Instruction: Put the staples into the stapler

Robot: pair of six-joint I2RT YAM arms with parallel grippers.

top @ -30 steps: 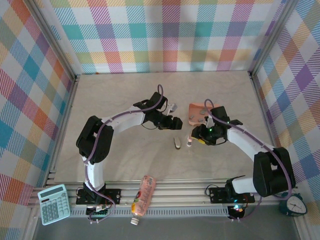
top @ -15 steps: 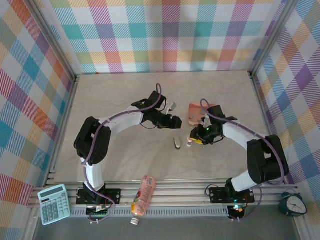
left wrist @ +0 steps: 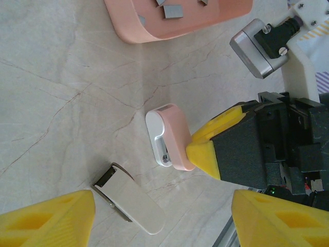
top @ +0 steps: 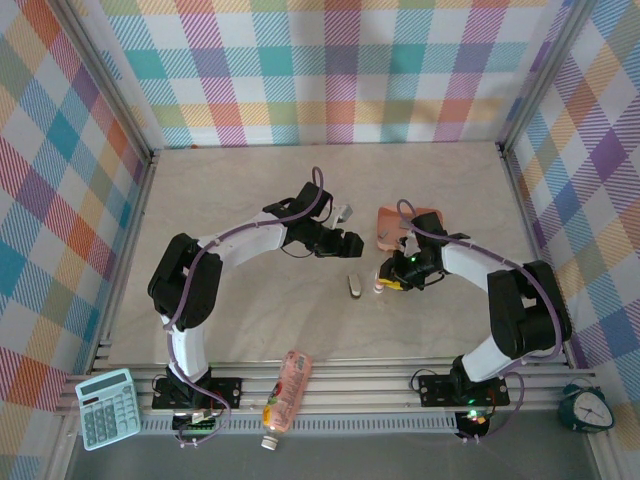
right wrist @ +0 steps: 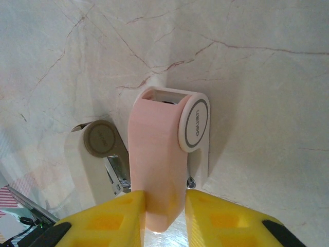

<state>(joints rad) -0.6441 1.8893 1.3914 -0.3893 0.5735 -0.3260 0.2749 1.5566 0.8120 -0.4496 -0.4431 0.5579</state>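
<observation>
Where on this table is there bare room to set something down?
Free: far tabletop between back wall and the tray, and the near strip between the white stapler and the bottle. Crowded: around the pink stapler in the right gripper, with the left gripper close by.

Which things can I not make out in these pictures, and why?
- The pink stapler, right wrist view: its rear end is hidden between the fingers of the right gripper.
- The staples, left wrist view: the top edge cuts off the tray, so they cannot be counted.
- The staples, top view: too small to tell apart.
</observation>
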